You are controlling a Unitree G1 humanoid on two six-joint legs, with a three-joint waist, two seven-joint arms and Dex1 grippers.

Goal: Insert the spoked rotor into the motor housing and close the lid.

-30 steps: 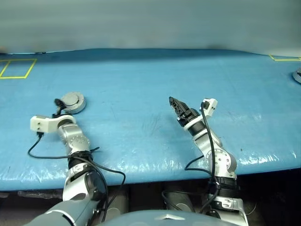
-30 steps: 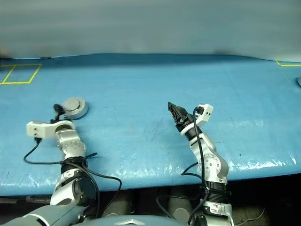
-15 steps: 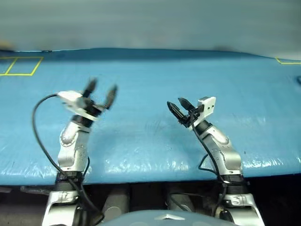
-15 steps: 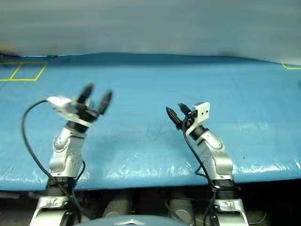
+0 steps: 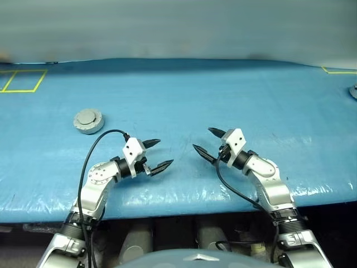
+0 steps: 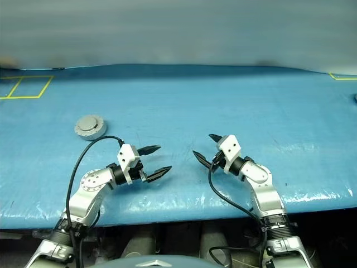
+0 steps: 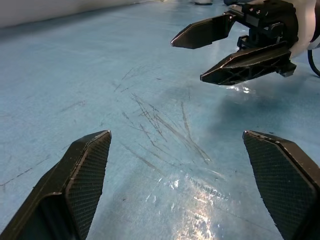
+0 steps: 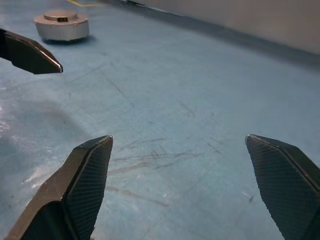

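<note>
Nearest the camera, in the lower middle of the head views, both arms reach in over the front edge of the blue counter (image 5: 184, 95) with their tips turned toward each other. The left tool (image 5: 156, 154) sits lower left of centre, its two black fingers spread wide with nothing between them; one finger points toward the centre of the frame, the other lies a little lower. The right tool (image 5: 209, 143) sits just right of centre, its fingers likewise spread wide and holding nothing. The two tools are near each other but apart, with a bare strip of scratched, glossy counter between them. In the left wrist view the right tool (image 7: 220, 47) shows ahead, above the counter surface.

Farther back, in the left part of the frame, the motor housing (image 5: 88, 120) rests flat on the counter as a closed grey puck, its lid (image 5: 87, 117) down on top. It stands alone, well apart from both tools, and also shows in the right wrist view (image 8: 62, 25).

At the far left of the counter is a yellow outlined rectangle (image 5: 22, 81), and a yellow corner mark (image 5: 337, 70) lies at the far right.
</note>
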